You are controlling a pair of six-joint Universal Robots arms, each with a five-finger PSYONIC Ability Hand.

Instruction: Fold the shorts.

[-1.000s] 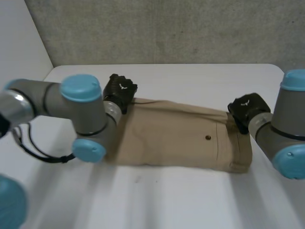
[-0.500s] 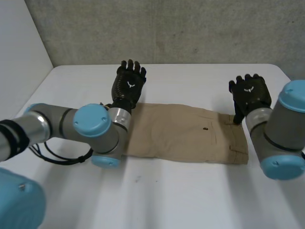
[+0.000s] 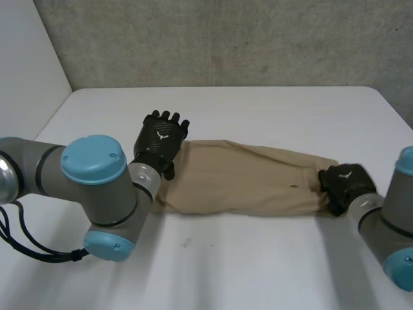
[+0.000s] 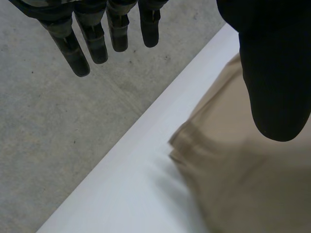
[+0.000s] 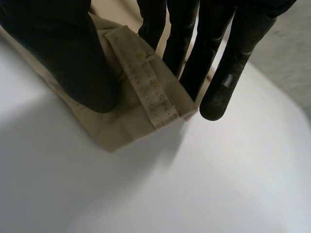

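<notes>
The black left hand (image 3: 161, 139) is held open at the 9 o'clock end of the tan fabric shorts (image 3: 245, 177), with its fingers (image 4: 68, 46) straight and clear of the cloth and its thumb over it. The shorts are laid on the white desk (image 3: 258, 258), with the long axis running from 9 to 3 o'clock and the waistband pointing to 3. That end is pinched between the thumb and straight fingers of the black right hand (image 3: 342, 184).

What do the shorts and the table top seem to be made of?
The shorts look like matte tan woven cloth, perhaps cotton twill: soft creases, a stitched band at one end. The table looks like smooth white laminate or painted board: even surface, no grain.
</notes>
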